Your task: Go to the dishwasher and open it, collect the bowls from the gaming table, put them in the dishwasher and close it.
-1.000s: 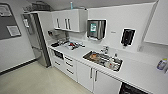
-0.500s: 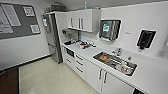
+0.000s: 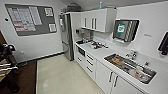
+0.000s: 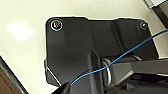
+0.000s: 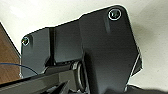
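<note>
**Kitchenette run: tight aisle, dishwasher not yet picked out**

The long white counter (image 3: 105, 53) is the landmark here: smooth, glossy, running away along the right-hand wall. Beyond its far end stands a tall brushed-steel refrigerator (image 3: 65, 35), flat-fronted and reflective. Above the counter hang white flat-door wall cabinets (image 3: 96, 21); below it sit white drawers and doors with slim bar handles. Sunk into the counter's near part is a rectangular stainless-steel sink (image 3: 130, 67) with items lying in it, too blurred to name. Beside the counter lies pale, shiny floor (image 3: 60, 77), bordered by a dark brown strip.

The dishwasher cannot be made out with certainty; a small dark panel (image 3: 81, 51) under the counter's far part may belong to it. The gaming table is partly in view at the left edge.

Risks, as I judge them: the base clipping protruding handles in the narrow aisle, or wheels slipping on the glossy floor. How the jaws stand on either arm, I cannot tell.
</note>
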Tool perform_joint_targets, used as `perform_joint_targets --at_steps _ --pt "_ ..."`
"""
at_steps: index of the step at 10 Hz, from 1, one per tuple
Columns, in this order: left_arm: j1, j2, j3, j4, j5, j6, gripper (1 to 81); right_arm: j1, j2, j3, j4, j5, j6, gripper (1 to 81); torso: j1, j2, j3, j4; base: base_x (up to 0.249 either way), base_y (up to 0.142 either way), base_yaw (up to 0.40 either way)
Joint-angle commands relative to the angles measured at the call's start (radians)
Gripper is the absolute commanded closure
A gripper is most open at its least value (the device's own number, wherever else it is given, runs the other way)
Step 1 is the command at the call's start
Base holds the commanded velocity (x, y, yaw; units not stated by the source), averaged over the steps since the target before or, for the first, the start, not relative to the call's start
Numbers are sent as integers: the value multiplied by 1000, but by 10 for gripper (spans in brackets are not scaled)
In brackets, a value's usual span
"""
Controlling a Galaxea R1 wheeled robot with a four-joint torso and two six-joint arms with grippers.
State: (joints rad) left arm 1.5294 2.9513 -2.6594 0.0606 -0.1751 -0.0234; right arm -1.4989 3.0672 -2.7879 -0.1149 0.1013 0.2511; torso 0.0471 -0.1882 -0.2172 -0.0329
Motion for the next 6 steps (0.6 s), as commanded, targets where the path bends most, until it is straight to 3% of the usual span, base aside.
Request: perform_joint_targets --at_steps 1,6 --pt "-35 2 -4 16 51 5 10 36 4 5 6 -49 1 10 0 0 0 0 0 0 356" --pt "-36 6 -5 16 59 5 10 36 9 5 4 -49 0 10 0 0 0 0 0 0 356"
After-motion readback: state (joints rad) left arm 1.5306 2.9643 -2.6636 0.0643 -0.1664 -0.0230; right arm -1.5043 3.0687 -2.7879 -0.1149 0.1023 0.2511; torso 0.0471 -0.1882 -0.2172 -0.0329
